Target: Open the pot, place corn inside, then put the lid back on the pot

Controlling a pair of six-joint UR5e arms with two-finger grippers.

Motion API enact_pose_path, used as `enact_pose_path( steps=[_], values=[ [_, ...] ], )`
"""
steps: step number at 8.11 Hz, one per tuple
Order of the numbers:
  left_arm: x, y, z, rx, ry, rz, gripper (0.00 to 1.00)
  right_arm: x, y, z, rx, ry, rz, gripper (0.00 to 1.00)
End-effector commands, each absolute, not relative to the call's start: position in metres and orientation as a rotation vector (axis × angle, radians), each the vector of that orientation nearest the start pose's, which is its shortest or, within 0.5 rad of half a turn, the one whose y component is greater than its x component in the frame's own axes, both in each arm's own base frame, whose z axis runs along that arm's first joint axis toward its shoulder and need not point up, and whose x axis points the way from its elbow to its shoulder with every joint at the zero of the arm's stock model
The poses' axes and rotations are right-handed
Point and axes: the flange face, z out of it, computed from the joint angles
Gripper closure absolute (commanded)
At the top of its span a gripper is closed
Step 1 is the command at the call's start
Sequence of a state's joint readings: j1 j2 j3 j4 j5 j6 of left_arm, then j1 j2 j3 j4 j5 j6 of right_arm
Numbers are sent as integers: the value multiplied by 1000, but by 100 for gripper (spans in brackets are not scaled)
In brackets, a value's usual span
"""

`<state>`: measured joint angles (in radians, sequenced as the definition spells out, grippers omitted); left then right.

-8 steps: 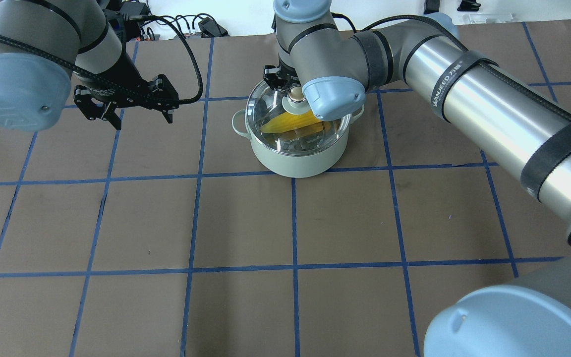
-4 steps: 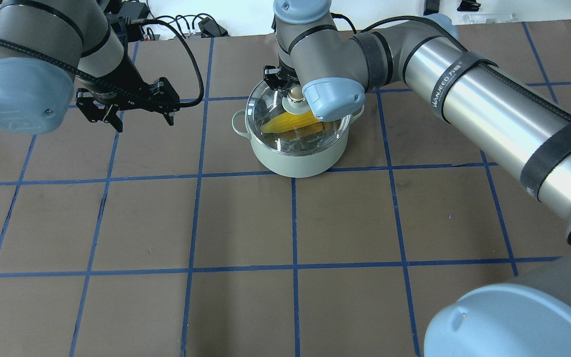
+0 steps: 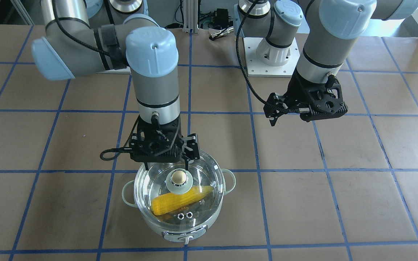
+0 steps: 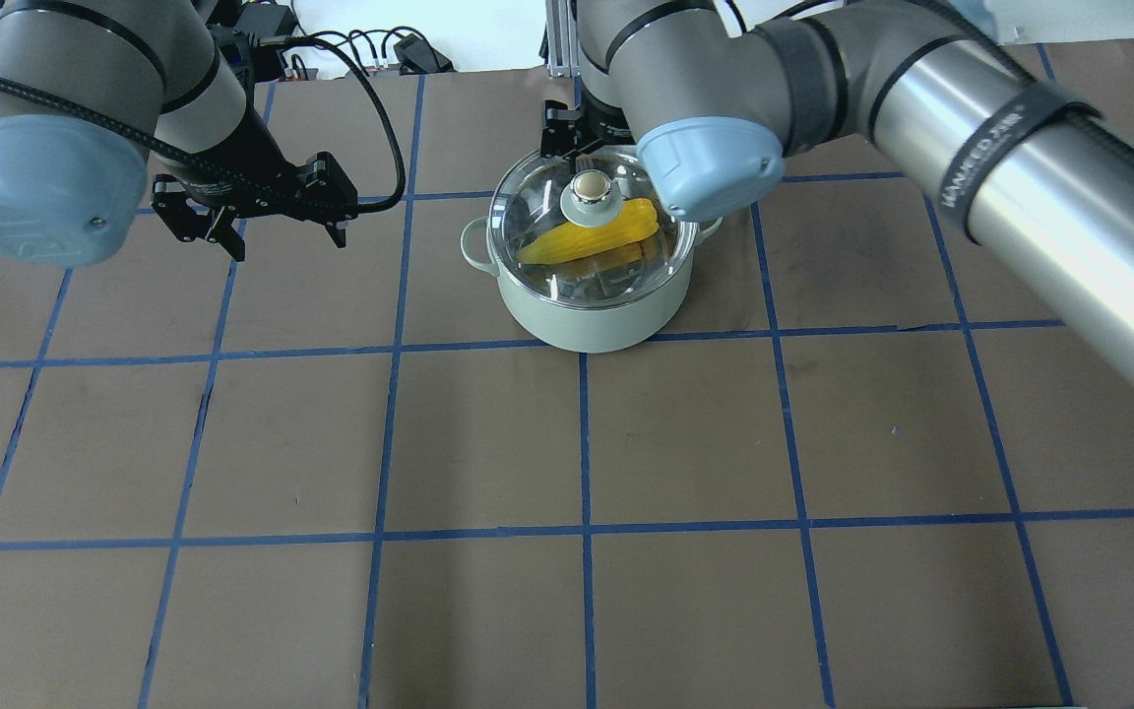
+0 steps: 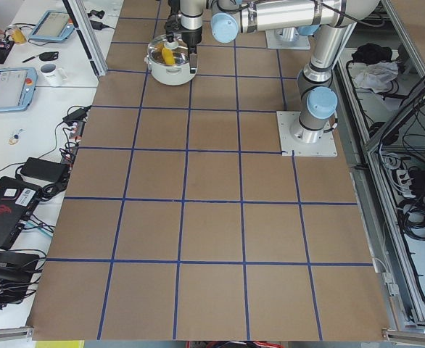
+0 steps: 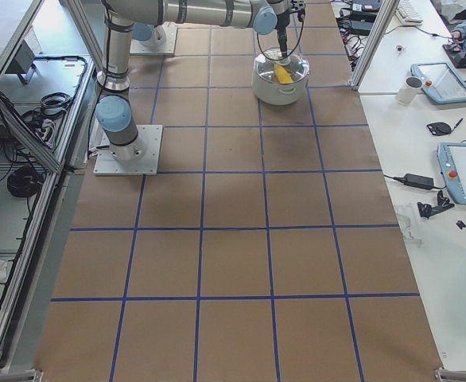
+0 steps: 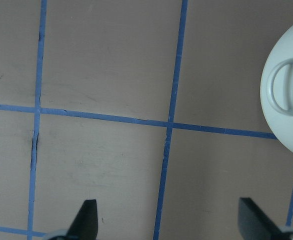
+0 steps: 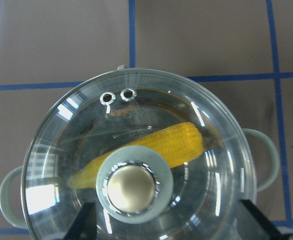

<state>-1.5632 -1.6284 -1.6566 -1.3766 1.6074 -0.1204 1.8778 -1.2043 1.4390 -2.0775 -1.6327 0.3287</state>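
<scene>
The mint-green pot [image 4: 587, 320] stands on the brown table, also in the front view [image 3: 174, 230]. The glass lid [image 3: 203, 170] sits on it with its beige knob [image 4: 591, 186] up. The yellow corn [image 4: 595, 234] lies inside under the glass, and also shows in the right wrist view [image 8: 174, 142]. My right gripper [image 3: 167, 166] is open and empty, just above the lid and behind the knob [image 8: 131, 186]. My left gripper [image 4: 283, 236] is open and empty above bare table to the pot's left. The left wrist view shows one pot handle [image 7: 285, 95].
Cables and electronics [image 4: 380, 49] lie past the table's far edge. The arm base plate [image 3: 270, 54] sits at the robot's side. Side benches hold a mug [image 6: 412, 89] and tablets [image 6: 441, 79].
My right gripper has lifted off the lid knob and drawn back toward the far side, uncovering the corn's tip. My left gripper has stayed where it was.
</scene>
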Motion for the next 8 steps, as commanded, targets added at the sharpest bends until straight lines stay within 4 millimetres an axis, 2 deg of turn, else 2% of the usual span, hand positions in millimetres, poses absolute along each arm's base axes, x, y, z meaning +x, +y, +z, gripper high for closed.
enact_pose_path(
  steps=[1, 2, 3, 4, 8],
  values=[
    [-127, -517, 440, -199, 3102, -94, 0, 215, -545, 460, 91, 3133, -329, 0],
    [-127, -517, 440, -199, 3103, -94, 0, 181, -528, 474, 19, 3159, -276, 0],
    [-127, -517, 440, -197, 3104, -93, 0, 168, -498, 493, 11, 3175, -165, 0],
    [-127, -517, 439, -197, 3102, -91, 0, 163, -477, 502, 19, 3183, -72, 0],
    [-128, -517, 438, -192, 3104, -89, 0, 167, -462, 509, 0, 3163, -32, 0]
  ],
)
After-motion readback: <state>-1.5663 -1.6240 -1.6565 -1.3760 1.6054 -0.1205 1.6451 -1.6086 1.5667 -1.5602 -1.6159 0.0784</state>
